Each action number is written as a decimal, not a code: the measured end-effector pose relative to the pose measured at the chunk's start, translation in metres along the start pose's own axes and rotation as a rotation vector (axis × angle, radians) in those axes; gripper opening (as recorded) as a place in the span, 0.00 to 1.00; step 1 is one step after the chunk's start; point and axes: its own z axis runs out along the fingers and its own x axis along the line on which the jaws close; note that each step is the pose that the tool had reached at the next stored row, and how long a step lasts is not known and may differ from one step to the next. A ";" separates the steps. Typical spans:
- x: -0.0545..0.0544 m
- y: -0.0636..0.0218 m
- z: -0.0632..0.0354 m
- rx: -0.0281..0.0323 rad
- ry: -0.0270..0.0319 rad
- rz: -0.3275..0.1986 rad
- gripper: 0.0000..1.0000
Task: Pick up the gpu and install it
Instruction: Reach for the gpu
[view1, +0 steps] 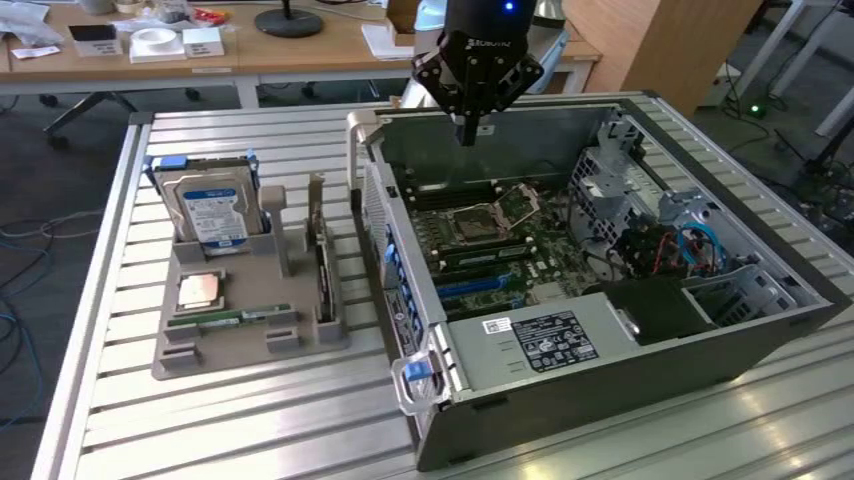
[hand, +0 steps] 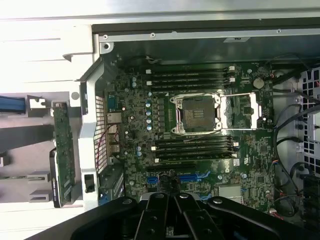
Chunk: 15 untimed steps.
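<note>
1. Now the gripper (view1: 467, 131) hangs over the inside of the open computer case (view1: 601, 400). Its two black fingers are pressed together, and it holds nothing.
2. The gpu (view1: 324, 270) is a thin, flat card. It stands on its edge in the grey holder (view1: 240, 345), on the side of the holder next to the case. It looks dark, with a pale metal strip at its far end. The gripper is well apart from it.
3. The holder is dull grey plastic with blocky slots. It sits on the bench (view1: 200, 420) near the edge on the exterior view's left.
4. A shiny silver hard drive (view1: 211, 212) with a blue label stands upright at the holder's far corner. A small square chip (view1: 200, 290) and a narrow green memory stick (view1: 247, 315) lie flat in the holder.
5. The case is a big dark metal box lying on its side with its lid off. It sits on the bench toward the edge on the exterior view's right.
6. Inside lies a green board (view1: 494, 250) with long black slots and a square metal socket.
7. The bench is pale metal with long straight ridges.
8. Behind it stand wooden desks (view1: 267, 45) with small white things on them. The floor is grey, and cables lie on it.
</note>
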 end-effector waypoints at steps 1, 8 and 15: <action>0.000 0.0000 0.0000 -0.0001 -0.0001 0.000 0.10; 0.006 -0.0005 -0.0002 0.0000 0.0000 0.000 0.10; 0.015 -0.0012 -0.0004 0.0000 0.0000 0.000 0.10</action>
